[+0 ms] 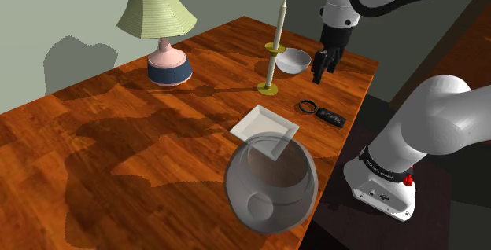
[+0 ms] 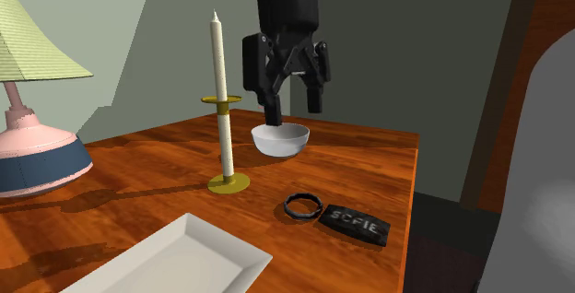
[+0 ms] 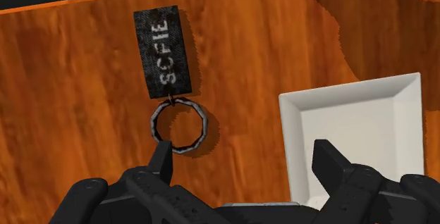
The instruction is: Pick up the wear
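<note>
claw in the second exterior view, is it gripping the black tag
No, the claw hangs open near the white bowl, while the black tag lies flat on the table, apart from its fingers.

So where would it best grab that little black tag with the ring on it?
Probably the black tag, across its two long edges, from straight above: it lies flat on the table, a narrow rectangle the open gripper could span. The ring at its end looks thin, harder to pinch.

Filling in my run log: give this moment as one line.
stage: pre-grasp | end effector: open, empty, above table | black key tag: flat on table, untouched
</note>
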